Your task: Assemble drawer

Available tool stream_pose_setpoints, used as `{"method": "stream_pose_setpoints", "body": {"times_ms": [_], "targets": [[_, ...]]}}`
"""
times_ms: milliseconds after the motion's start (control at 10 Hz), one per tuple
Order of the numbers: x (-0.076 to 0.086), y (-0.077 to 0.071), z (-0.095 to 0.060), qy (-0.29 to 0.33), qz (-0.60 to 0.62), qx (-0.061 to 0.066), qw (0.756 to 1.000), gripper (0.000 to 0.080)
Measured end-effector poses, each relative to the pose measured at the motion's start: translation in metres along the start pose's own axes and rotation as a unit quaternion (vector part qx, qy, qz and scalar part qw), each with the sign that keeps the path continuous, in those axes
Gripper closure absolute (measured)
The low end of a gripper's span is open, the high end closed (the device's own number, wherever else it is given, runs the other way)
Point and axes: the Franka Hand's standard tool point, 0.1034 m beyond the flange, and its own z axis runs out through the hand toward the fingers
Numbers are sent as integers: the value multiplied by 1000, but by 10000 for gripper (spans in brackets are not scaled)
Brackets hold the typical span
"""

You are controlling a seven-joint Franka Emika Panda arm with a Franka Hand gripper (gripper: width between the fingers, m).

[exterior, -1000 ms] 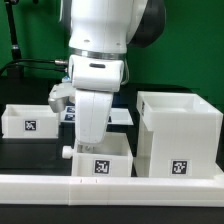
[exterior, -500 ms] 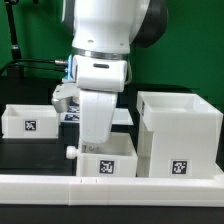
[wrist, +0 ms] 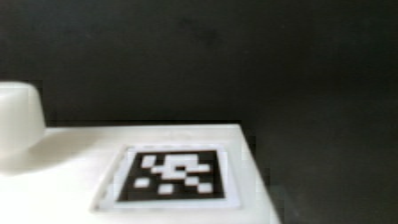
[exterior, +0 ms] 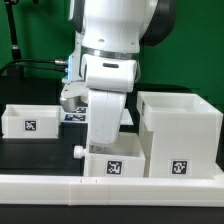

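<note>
Slid closer, the knobbed tray point(exterior: 113, 165) now sits just beside the housing point(exterior: 180, 125).

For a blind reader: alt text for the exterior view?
A white robot arm hangs over a small white knobbed plastic tray, beside a large open white cube housing; another white tray sits at the exterior view's left.

Even, bright light falls from overhead in the exterior view. The glossy white robot arm casing point(exterior: 110, 40) and the large white plastic cube-like housing point(exterior: 180, 135) look nearly washed out, with faint shading inside the housing. The matte black worktop point(exterior: 35, 155) stays dark. The wrist view is dimmer and slightly soft, but its black-and-white square tag point(wrist: 175, 175) has a clear pattern.
</note>
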Motion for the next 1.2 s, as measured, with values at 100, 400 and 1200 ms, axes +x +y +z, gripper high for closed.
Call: {"method": "stream_pose_setpoints", "body": {"times_ms": [100, 400, 1200], "targets": [[0, 0, 0, 0, 0, 0, 1000, 755], [2, 0, -1, -2, -3, 7, 1000, 755], [5, -6, 1, -3, -20, 23, 1000, 755]]}}
